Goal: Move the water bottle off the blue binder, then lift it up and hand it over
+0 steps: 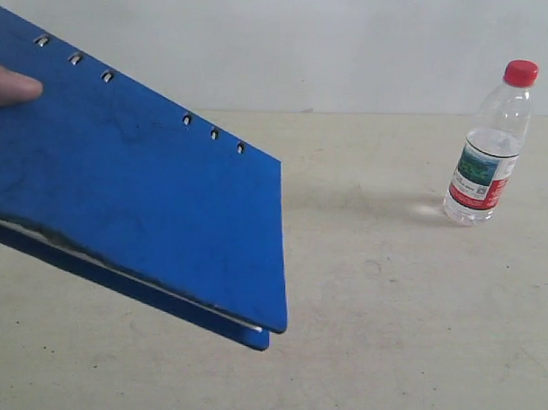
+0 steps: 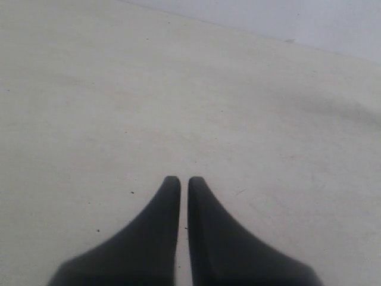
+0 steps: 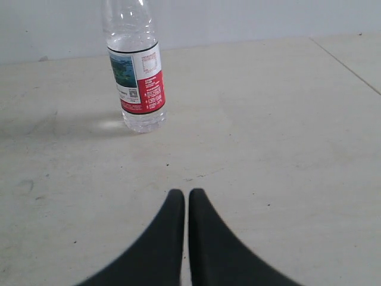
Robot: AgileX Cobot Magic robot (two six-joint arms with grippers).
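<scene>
Water bottle [image 1: 487,154]: it stood upright on the pale table [image 1: 386,344], at the right of the exterior view, red cap [image 1: 521,72] on top and the red, white and green label facing the camera.
Bottle against binder: I saw the two well apart, with bare table between them and the bottle off the binder altogether.
Blue binder [image 1: 139,191]: it filled the left of the exterior view, closed and tilted, its riveted edge high and its near corner low. I could not tell whether that corner touched the table.
Rivets [image 1: 75,59]: I saw six metal ones along the upper edge, in two groups of three.
Fingertip [image 1: 10,88]: a person's, pressed on the binder's top face at the left border of the exterior view.
Right gripper [image 3: 187,192]: I read its two dark fingers as brought together, only a thin slit between them, nothing held.
Bottle against right gripper: my wrist camera showed the bottle ahead of the fingertips and clear of them, a stretch of table between, and a little off the line the fingers pointed along.
Left gripper [image 2: 184,179]: its fingers were likewise together and held nothing, with only bare table ahead of them.
Binder against left gripper: I could not tell from that wrist view.
</scene>
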